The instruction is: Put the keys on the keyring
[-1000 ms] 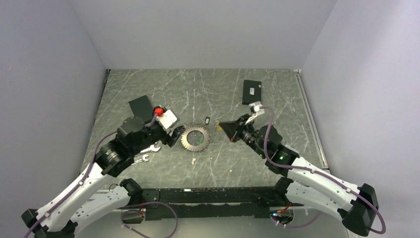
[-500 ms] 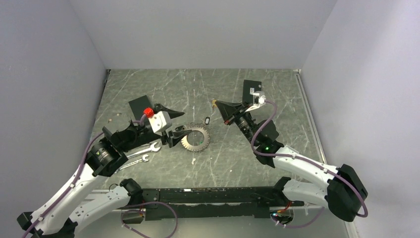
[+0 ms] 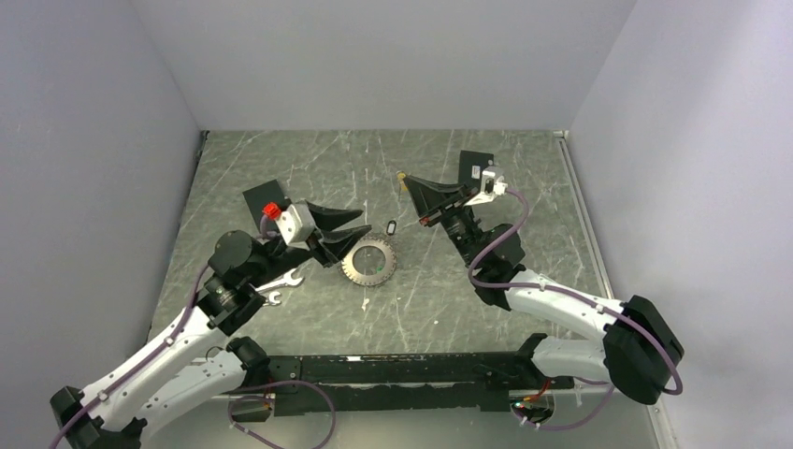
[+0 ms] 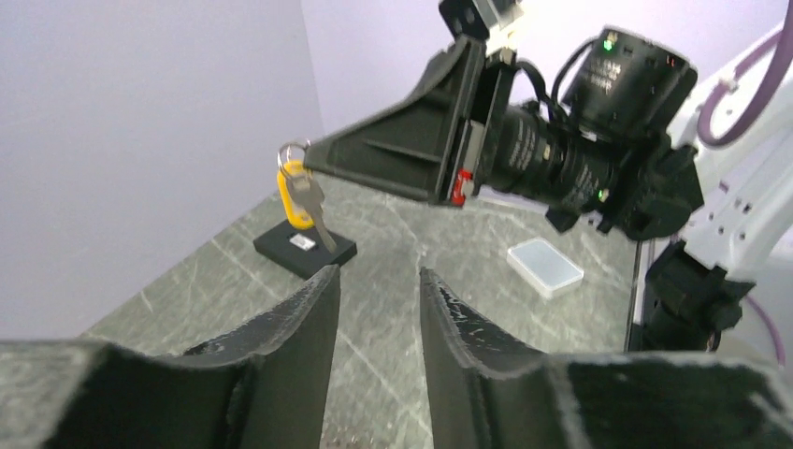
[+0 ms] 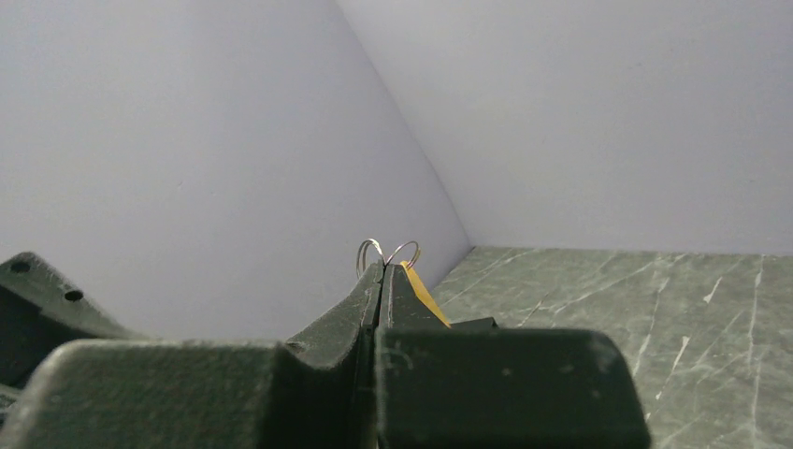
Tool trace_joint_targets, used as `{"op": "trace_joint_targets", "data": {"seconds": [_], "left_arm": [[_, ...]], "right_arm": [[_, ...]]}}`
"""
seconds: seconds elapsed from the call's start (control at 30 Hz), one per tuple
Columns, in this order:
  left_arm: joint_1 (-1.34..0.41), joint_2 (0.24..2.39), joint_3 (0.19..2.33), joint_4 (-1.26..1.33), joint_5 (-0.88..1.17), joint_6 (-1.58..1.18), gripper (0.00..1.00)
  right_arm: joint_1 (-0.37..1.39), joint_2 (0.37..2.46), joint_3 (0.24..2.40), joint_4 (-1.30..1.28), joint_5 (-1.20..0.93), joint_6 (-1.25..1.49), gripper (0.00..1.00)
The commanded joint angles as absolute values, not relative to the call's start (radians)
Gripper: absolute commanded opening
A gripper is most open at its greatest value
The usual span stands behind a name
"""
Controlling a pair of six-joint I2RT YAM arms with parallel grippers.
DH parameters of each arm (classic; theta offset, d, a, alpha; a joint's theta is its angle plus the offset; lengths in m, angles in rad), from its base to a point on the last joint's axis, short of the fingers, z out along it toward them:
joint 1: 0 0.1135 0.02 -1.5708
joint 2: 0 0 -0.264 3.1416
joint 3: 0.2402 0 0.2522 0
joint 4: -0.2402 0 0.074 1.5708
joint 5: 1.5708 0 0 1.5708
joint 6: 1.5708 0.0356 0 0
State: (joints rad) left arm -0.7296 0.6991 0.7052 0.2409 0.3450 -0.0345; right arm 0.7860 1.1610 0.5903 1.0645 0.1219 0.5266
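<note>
Right gripper clamped on a thin wire loop carrying a yellow tag and a flat silver key. Left gripper parted, nothing between its fingers. Toothed metal ring lies flat on the veined grey-green tabletop.

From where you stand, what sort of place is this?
Probably a robot test booth: grey walls box in a marbled table, two arms bolted at its near edge, wrenches and a toothed ring laid out.

The black wedge-shaped right gripper clamps a flat silver-grey key and an orange-yellow tag by their small wire ring, beyond the black left gripper and its parted fingers.
</note>
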Motion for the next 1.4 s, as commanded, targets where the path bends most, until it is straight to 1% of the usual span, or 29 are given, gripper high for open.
{"op": "trace_joint_targets", "data": {"seconds": [0.0,0.1,0.23,0.27,0.3,0.33,0.37,0.4,0.43,0.47,0.5,0.67,0.77,0.83,0.97,1.07,1.2,1.3,1.37], "left_arm": [[-0.727,0.733,0.689,0.472,0.291,-0.103,0.45],[-0.726,0.755,0.689,0.484,0.258,-0.087,0.47],[-0.726,0.786,0.685,0.512,0.260,-0.072,0.46],[-0.727,0.790,0.684,0.516,0.260,-0.070,0.45],[-0.727,0.793,0.681,0.526,0.258,-0.070,0.45],[-0.727,0.795,0.676,0.538,0.256,-0.071,0.44],[-0.726,0.795,0.672,0.547,0.254,-0.073,0.44],[-0.727,0.797,0.671,0.552,0.252,-0.072,0.43],[-0.727,0.799,0.670,0.554,0.249,-0.070,0.42],[-0.726,0.801,0.673,0.551,0.246,-0.067,0.41],[-0.726,0.804,0.673,0.550,0.244,-0.066,0.40],[-0.727,0.808,0.676,0.539,0.239,-0.064,0.34],[-0.726,0.794,0.680,0.517,0.242,-0.069,0.34],[-0.727,0.773,0.684,0.490,0.246,-0.080,0.37],[-0.726,0.719,0.706,0.412,0.254,-0.097,0.51],[-0.726,0.658,0.715,0.357,0.254,-0.123,0.55],[-0.726,0.601,0.738,0.257,0.298,-0.156,0.53],[-0.727,0.576,0.755,0.209,0.335,-0.190,0.49],[-0.726,0.569,0.762,0.188,0.341,-0.216,0.45]], "right_arm": [[0.811,1.173,0.648,1.159,0.117,0.518,0.00],[0.831,1.184,0.651,1.166,0.117,0.518,0.00],[0.861,1.201,0.662,1.164,0.117,0.518,0.00],[0.869,1.204,0.666,1.165,0.117,0.518,0.03],[0.879,1.208,0.669,1.161,0.117,0.518,0.00],[0.888,1.210,0.672,1.155,0.117,0.518,0.00],[0.895,1.212,0.676,1.147,-0.327,0.518,0.00],[0.902,1.213,0.678,1.144,-0.440,0.518,0.00],[0.907,1.214,0.679,1.142,-0.452,0.645,0.00],[0.911,1.216,0.680,1.144,-0.454,0.983,0.00],[0.914,1.218,0.681,1.146,-0.455,1.025,0.00],[0.921,1.218,0.684,1.143,-0.455,1.024,0.00],[0.923,1.210,0.684,1.121,-0.445,1.007,0.00],[0.923,1.197,0.680,1.090,-0.420,0.996,0.00],[0.923,1.177,0.673,1.029,-0.371,0.970,0.00],[0.923,1.161,0.673,1.006,-0.350,0.950,0.00],[0.923,1.144,0.685,0.972,-0.330,0.911,0.00],[0.923,1.137,0.694,0.960,-0.323,0.892,0.00],[0.923,1.134,0.696,0.962,-0.323,0.886,0.00]]}}
